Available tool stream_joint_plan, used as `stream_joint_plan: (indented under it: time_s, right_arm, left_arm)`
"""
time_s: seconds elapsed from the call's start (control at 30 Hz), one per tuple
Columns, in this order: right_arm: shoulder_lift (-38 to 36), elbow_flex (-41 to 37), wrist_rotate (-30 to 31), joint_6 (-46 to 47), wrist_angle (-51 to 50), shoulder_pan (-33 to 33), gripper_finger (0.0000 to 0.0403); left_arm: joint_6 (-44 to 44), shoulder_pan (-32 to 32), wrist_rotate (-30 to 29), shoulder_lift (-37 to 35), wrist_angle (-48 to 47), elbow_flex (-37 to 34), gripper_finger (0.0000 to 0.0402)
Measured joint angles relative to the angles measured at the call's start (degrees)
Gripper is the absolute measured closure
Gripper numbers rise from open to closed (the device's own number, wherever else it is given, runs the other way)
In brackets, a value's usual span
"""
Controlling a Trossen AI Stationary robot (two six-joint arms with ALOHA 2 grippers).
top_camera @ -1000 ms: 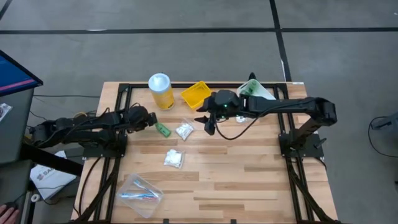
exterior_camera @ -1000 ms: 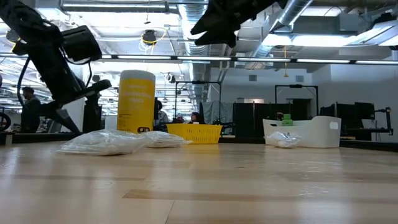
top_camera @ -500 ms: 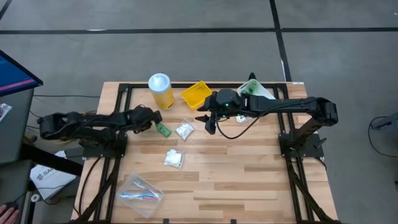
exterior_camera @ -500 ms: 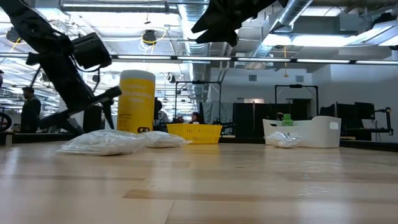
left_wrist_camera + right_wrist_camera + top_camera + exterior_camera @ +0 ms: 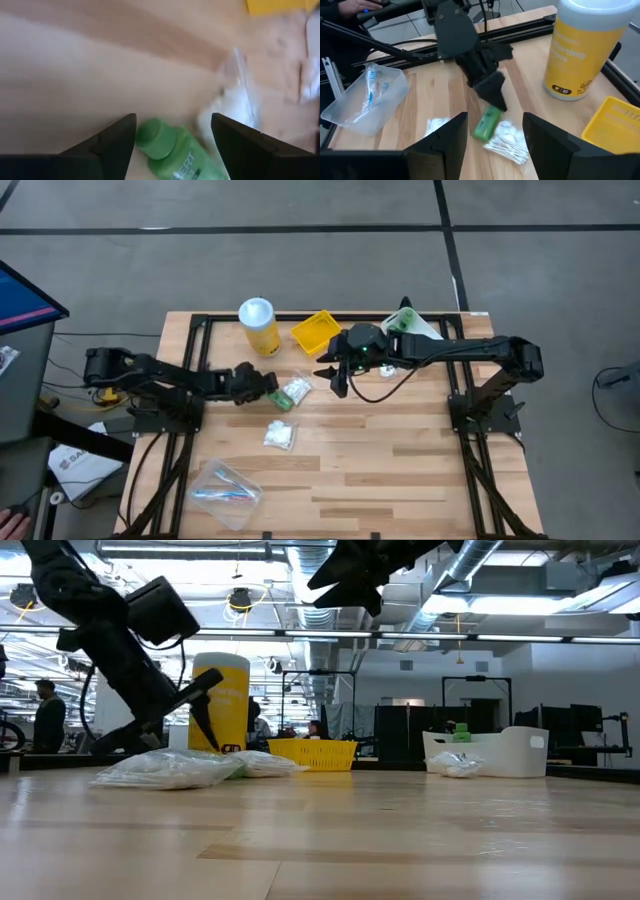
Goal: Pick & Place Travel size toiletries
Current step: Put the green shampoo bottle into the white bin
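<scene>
A small green bottle (image 5: 175,150) lies on its side on the wood, right beside a clear packet of cotton swabs (image 5: 507,140). My left gripper (image 5: 172,117) is open and low over the bottle, one finger on each side of its cap end. In the right wrist view it (image 5: 495,100) slants down onto the bottle (image 5: 486,122). My right gripper (image 5: 338,383) is open and hovers high near the yellow tray. A second packet (image 5: 279,434) lies nearer. Toothbrushes sit in a clear tub (image 5: 367,97). My left gripper has its open fingers standing on either side of the green bottle's cap end (image 5: 150,135), coming slantwise from the table's left and above. The bottle lies flat on the table. Whether a fingertip (image 5: 499,102) touches it, I cannot tell.
The tall yellow jar (image 5: 258,325) and the yellow tray (image 5: 320,330) stand toward the far edge. A white bin (image 5: 490,752) with green items sits at the far right. Bare wood lies toward the table's near right. People show in the room behind.
My left arm has stretched out toward the table's right and come down, bringing its open gripper from left of the green bottle to over it. My right gripper has kept still.
</scene>
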Motion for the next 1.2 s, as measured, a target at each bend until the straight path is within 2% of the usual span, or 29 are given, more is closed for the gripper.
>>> stream_joint_plan:
  time_s: [0.2,0.37,0.53,0.7,0.8,0.9,1.0,1.2]
  right_arm:
    - [0.0,0.0,-0.1,0.6,0.0,0.8,0.0223]
    - [0.0,0.0,-0.1,1.1,-2.0,2.0,0.0221]
    - [-0.7,0.0,-0.1,3.2,-11.3,3.9,0.0224]
    - [-1.5,-0.1,-0.1,7.6,-20.3,7.0,0.0228]
    - [-1.5,-0.1,0.8,12.7,-21.9,8.7,0.0228]
    - [-0.4,0.1,4.7,17.0,-20.5,10.1,0.0228]
    - [2.4,-0.1,8.7,17.9,-19.1,10.8,0.0228]
    - [11.5,2.4,10.4,17.7,-13.5,10.8,0.0216]
  left_arm:
    - [-0.3,-4.7,2.0,6.1,0.7,5.8,0.0157]
    - [-0.1,-7.7,1.4,13.2,5.8,11.8,0.0160]
    - [1.0,-8.2,1.0,18.3,11.6,17.1,0.0160]
    - [6.4,-7.4,0.6,18.6,15.0,21.0,0.0158]
    - [10.9,-6.1,1.4,15.0,14.4,21.0,0.0160]
    - [15.2,-4.1,2.9,8.6,12.7,19.2,0.0165]
    - [17.8,-1.8,3.0,0.3,8.1,17.2,0.0170]
    - [22.3,0.6,-0.3,-18.3,0.8,12.5,0.0183]
